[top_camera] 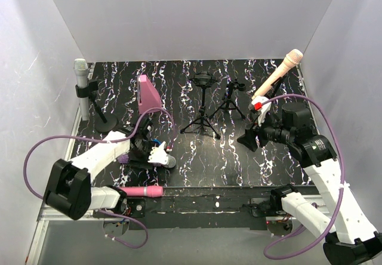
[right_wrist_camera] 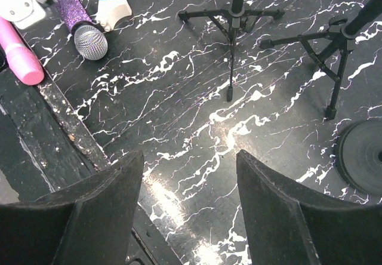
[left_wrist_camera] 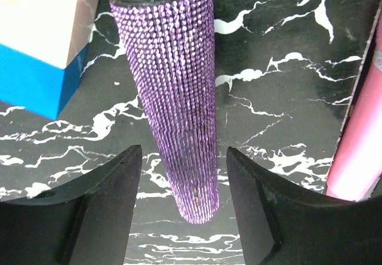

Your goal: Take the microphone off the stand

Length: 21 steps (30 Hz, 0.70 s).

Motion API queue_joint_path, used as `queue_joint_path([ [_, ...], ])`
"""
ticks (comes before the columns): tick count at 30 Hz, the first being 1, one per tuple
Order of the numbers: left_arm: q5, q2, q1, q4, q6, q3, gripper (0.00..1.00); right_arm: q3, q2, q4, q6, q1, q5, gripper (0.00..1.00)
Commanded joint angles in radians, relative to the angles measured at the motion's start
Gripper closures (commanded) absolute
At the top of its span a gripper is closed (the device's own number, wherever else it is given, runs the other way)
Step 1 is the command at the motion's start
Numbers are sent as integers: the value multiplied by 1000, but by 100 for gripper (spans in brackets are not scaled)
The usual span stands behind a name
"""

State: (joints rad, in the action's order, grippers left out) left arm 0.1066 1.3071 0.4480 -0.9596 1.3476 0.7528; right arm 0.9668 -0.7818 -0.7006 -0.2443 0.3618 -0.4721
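My left gripper (left_wrist_camera: 182,157): jaws apart, straddling purple glitter-handled microphone (left_wrist_camera: 173,98), flat on black marbled table (left_wrist_camera: 286,98), off stand, not clamped. Smooth pink microphone (top_camera: 143,191) down at near edge. My right gripper (right_wrist_camera: 190,163): jaws apart, empty. Left: silver microphone (top_camera: 80,74) far left, peach microphone (top_camera: 280,71) far right, each in black stand (top_camera: 106,125).

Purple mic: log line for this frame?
purple mic: lying on table | left gripper: open, straddling its handle | right gripper: open, empty | silver mic: in stand
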Motion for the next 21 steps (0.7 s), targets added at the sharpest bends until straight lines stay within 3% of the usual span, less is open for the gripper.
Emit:
queue_joint_path([
  [1, 64, -117, 1, -86, 22, 72, 40, 49, -2, 29, -23, -1, 4, 30],
  [6, 250, -216, 1, -365, 54, 178, 39, 56, -7, 23, -26, -1, 9, 30],
  [11, 386, -321, 1, -573, 160, 114, 42, 59, -16, 23, -29, 0, 6, 30],
  [13, 406, -371, 1, -516, 92, 68, 43, 61, -17, 21, -32, -1, 10, 30],
  [21, 423, -335, 8, -515, 169, 31, 28, 56, -22, 0, -46, -1, 16, 30],
])
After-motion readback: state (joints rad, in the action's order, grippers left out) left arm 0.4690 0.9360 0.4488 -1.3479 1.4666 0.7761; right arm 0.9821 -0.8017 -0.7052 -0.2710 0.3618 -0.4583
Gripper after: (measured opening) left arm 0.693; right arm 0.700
